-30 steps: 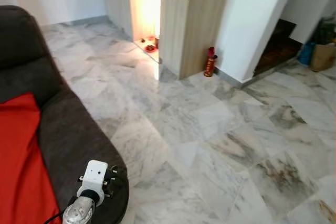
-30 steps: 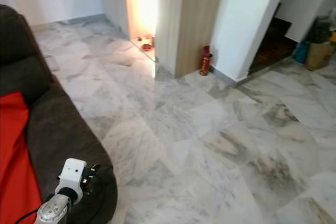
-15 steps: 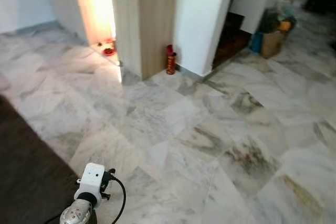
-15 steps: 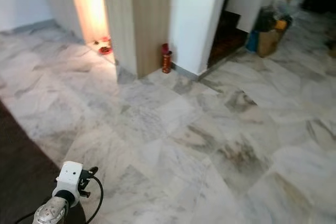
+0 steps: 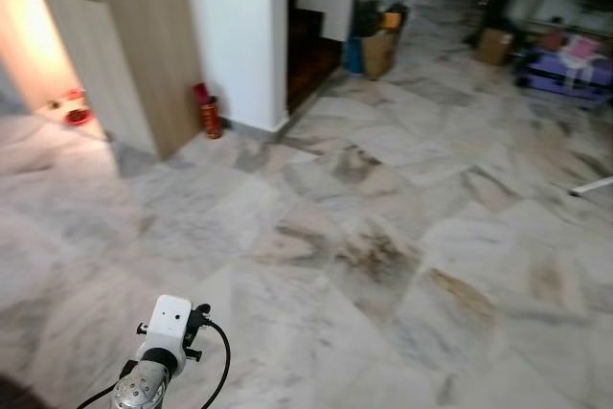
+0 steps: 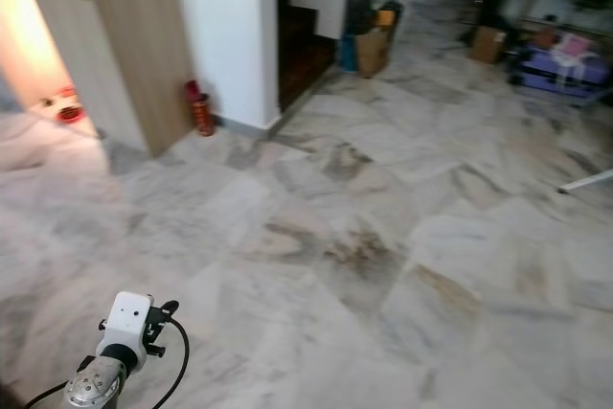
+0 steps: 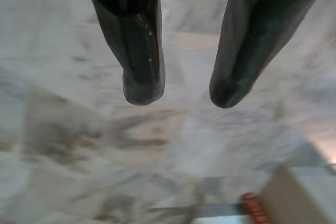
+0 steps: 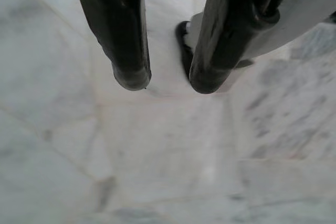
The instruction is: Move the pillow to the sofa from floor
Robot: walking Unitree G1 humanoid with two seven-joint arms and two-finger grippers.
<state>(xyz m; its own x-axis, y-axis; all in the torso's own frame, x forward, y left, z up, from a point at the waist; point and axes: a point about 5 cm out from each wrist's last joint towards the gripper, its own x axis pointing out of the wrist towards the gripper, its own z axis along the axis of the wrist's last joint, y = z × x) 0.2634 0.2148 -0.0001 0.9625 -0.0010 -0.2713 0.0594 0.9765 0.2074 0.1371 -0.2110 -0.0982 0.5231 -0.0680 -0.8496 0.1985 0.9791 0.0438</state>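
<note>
A wide marble floor [image 5: 383, 237], pale grey with brown veining, spreads out ahead of the robot, and the white pillar [image 5: 235, 35] standing on it serves as the landmark. Touching the pillar's left side is a light wooden cabinet panel [image 5: 144, 45], and further left of that a warmly lit alcove [image 5: 38, 55] holds a small red dish [image 5: 77, 115] on its floor. A red cylindrical canister [image 5: 208, 112] stands upright on the floor at the foot of the pillar, just beside the corner where wood meets white wall. Right of the pillar a dark stairway [image 5: 311, 45] opens, and beyond it sit a brown paper bag [image 5: 376, 50] and other dark bundles too blurred to name. Well apart to the right of the pillar, a cardboard box [image 5: 495, 45] and a purple case [image 5: 565, 69] rest under a shelf. The left arm's white wrist camera [image 5: 170, 323] with its black cable hangs low, well in front of the pillar. The left pincer [image 7: 178, 95] points at the floor, its two black fingers [image 7: 139, 51] parted with a moderate gap and nothing between them; the red canister shows blurred in that view. The right pincer [image 8: 165, 80] hangs likewise over the marble, fingers parted and empty, beside the robot's own foot [image 8: 184, 45]. I cannot tell where the pillow or the sofa lies.
</note>
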